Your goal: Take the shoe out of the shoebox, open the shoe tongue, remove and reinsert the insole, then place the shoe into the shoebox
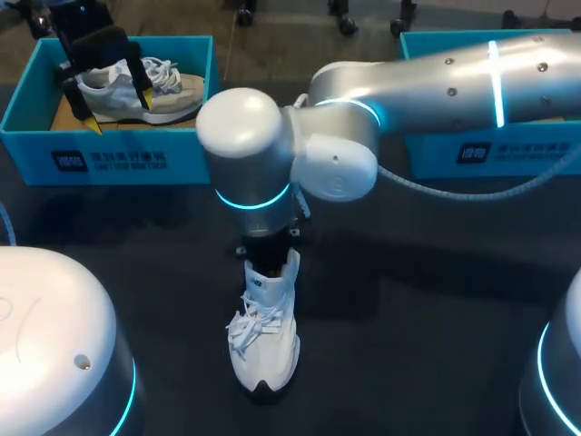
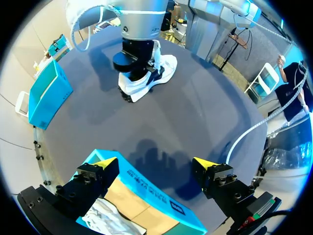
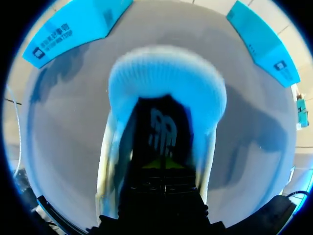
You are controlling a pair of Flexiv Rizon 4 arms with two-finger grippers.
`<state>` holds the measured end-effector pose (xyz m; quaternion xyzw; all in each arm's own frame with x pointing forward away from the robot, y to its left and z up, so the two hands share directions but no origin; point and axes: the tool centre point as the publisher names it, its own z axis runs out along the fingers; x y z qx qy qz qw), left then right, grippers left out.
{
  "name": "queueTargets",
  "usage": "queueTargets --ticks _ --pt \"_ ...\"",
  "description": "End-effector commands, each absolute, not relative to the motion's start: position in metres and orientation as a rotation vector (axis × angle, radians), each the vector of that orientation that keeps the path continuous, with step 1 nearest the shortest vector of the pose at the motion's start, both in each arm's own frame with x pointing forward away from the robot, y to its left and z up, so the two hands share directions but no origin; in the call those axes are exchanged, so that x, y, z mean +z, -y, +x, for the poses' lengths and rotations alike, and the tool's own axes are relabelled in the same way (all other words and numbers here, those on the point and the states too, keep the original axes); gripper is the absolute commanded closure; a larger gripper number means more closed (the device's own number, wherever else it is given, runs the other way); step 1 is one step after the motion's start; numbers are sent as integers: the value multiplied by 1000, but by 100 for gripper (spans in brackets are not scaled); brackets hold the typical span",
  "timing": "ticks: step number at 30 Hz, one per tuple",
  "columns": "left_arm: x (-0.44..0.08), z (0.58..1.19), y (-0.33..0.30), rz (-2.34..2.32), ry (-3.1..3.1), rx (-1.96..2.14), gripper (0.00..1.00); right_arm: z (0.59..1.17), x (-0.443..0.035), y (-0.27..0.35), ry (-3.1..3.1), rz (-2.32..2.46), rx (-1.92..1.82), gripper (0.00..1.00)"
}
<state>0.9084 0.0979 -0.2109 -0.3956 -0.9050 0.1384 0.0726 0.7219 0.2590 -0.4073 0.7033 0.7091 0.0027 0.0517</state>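
Left shoebox (image 1: pixel 109 162): one grey shoe (image 1: pixel 172 91); your left tool (image 1: pixel 119 110) wide open over it, empty. White shoe (image 1: pixel 263 341) on table (image 1: pixel 436 300): right tool (image 3: pixel 161 165) inside, shut.

Dark label (image 1: pixel 109 162) on shoebox (image 1: pixel 191 159) front; print seemingly unreadable.

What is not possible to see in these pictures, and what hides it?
- Right hand: head view, hidden under its own wrist; right wrist view, deep in the dark mouth of the white lace-up shoe, its shut fingertips only faintly visible.
- Insole: no view shows it whole; shoe's inside is dark.
- Right blue cardboard shoebox: contents covered by the right arm, head view.
- Grey-white shoe: left wrist view, mostly under the left hand and cut by the edge.
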Motion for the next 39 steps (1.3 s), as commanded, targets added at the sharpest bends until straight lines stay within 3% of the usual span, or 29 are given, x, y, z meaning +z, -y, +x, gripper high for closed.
queueTargets --ticks 1,9,23,39 --pt "-211 909 -98 -1189 2717 413 0 704 -437 -270 -2164 2164 -42 100" --pt "-211 909 -98 -1189 2717 413 0 690 -417 -275 -2127 2152 -80 100" --pt "-211 909 -98 -1189 2717 413 0 746 -365 -248 -1938 1927 70 100" --pt "-211 909 -98 -1189 2717 413 0 789 -387 -251 -1919 1840 155 100"
